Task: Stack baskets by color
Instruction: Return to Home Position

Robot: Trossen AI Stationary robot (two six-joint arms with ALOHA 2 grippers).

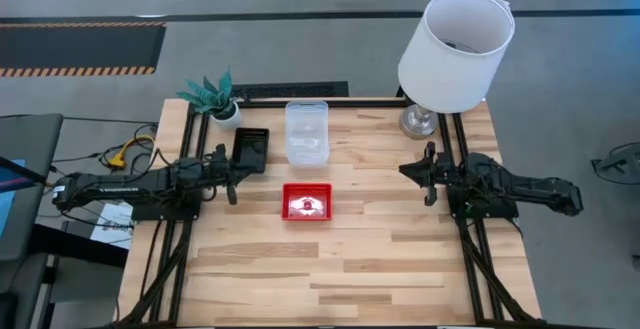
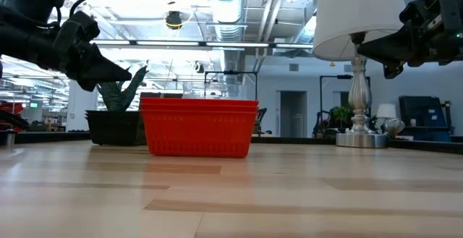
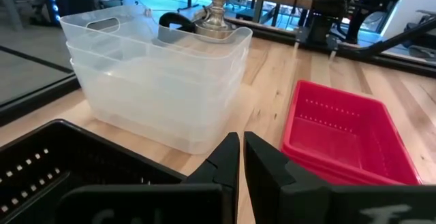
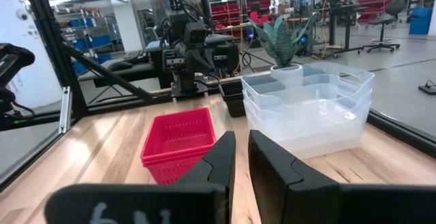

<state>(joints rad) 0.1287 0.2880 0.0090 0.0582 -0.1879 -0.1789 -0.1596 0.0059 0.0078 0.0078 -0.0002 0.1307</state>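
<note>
We find the red stack (image 1: 307, 202), black stack (image 1: 250, 149) and clear stack (image 1: 306, 132) sorted — so the left gripper (image 1: 235, 176) and right gripper (image 1: 415, 172) hang aside, jaws together, empty.

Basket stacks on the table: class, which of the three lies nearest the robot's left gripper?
The stack of black mesh plastic baskets, right beside the left gripper; the clear plastic stack and the red mesh stack sit farther from it.
</note>
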